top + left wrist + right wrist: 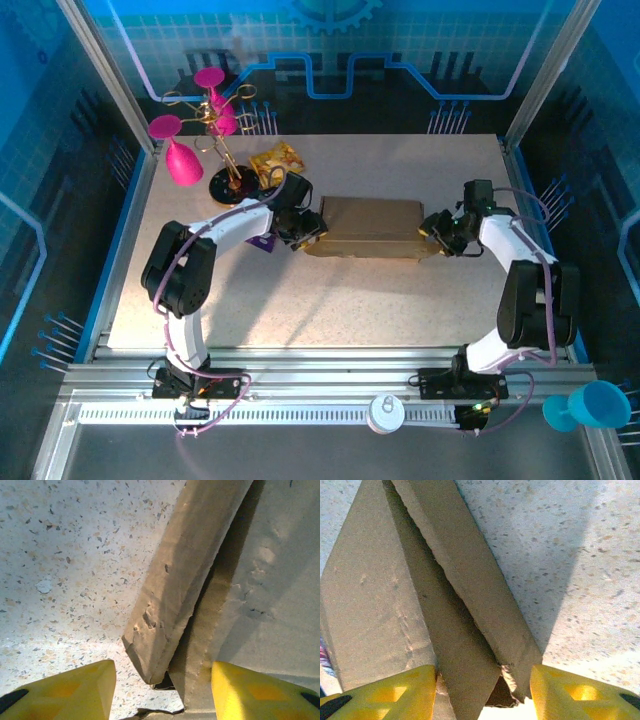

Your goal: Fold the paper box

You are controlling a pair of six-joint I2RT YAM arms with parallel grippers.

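Observation:
The paper box (370, 228) is plain brown cardboard, lying partly folded in the middle of the table. My left gripper (312, 230) is at its left end and my right gripper (436, 232) at its right end. In the left wrist view a raised flap (172, 595) of the box ends between the yellow fingers (75, 690) of the left gripper (162, 692). The jaws stand apart, with bare table between the left finger and the flap. In the right wrist view two box walls (470, 630) cross between the fingers (575, 695) of the right gripper (482, 695). The left one touches cardboard; a thin gap shows at the right one.
A gold rack with pink wine glasses (205, 125) stands at the back left. A yellow snack packet (275, 160) lies beside it, and a purple packet (264, 242) lies under the left arm. A blue cup (590, 405) sits off the table at the near right.

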